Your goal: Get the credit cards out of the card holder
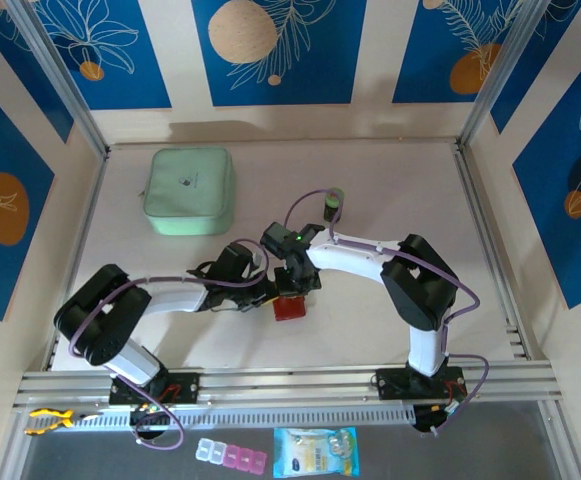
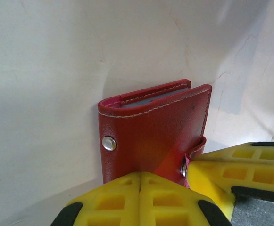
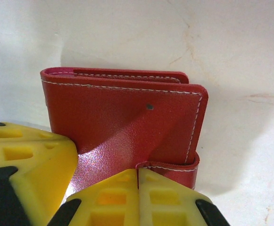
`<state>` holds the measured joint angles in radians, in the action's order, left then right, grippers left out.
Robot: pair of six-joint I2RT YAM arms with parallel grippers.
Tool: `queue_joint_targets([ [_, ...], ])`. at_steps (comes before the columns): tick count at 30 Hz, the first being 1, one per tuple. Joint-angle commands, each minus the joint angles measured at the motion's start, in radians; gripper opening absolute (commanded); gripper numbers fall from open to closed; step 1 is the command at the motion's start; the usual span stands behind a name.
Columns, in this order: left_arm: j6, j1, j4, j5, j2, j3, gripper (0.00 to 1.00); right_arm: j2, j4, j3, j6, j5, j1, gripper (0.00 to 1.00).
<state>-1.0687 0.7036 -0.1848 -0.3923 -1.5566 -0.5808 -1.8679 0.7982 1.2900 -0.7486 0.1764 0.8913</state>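
Card holder (image 3: 127, 117) lies closed, touching both tips. Your left gripper (image 2: 139, 181) and right gripper (image 3: 137, 176) are pinched shut.

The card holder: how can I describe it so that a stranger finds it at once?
Look at the pale table, toward its near edge, where the left claw and right claw meet. The card holder is the small flat dark-red wallet there, unlike the larger mint-green pouch at the back.

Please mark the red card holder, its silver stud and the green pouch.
Dark-red flat stitched card holder (image 2: 155, 127): left wrist view, front cover.
Round silver metal snap stud (image 2: 109, 143): left wrist view, its centre.
Mint-green square soft pouch (image 1: 189, 190): top external view, top face.
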Motion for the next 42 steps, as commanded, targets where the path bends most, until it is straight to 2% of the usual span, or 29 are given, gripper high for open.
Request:
queue_joint_targets([
  [1, -0.006, 0.011, 0.054, 0.035, -0.044, 0.025, 0.02, 0.034, 0.022, -0.031, -0.011, -0.005, 0.006, 0.00],
  [19, 0.004, 0.008, 0.080, 0.033, -0.069, 0.017, 0.02, 0.159, 0.031, -0.153, 0.006, 0.023, -0.092, 0.00],
  [26, 0.011, 0.007, 0.080, 0.007, -0.055, -0.017, 0.04, 0.192, -0.003, -0.191, 0.016, -0.014, -0.125, 0.00],
  [32, 0.016, 0.010, 0.096, -0.015, -0.053, -0.063, 0.08, 0.190, -0.030, -0.204, 0.018, -0.039, -0.130, 0.11],
  [42, 0.016, 0.019, 0.126, -0.017, -0.029, -0.097, 0.09, 0.181, -0.077, -0.235, 0.021, -0.066, -0.140, 0.20],
])
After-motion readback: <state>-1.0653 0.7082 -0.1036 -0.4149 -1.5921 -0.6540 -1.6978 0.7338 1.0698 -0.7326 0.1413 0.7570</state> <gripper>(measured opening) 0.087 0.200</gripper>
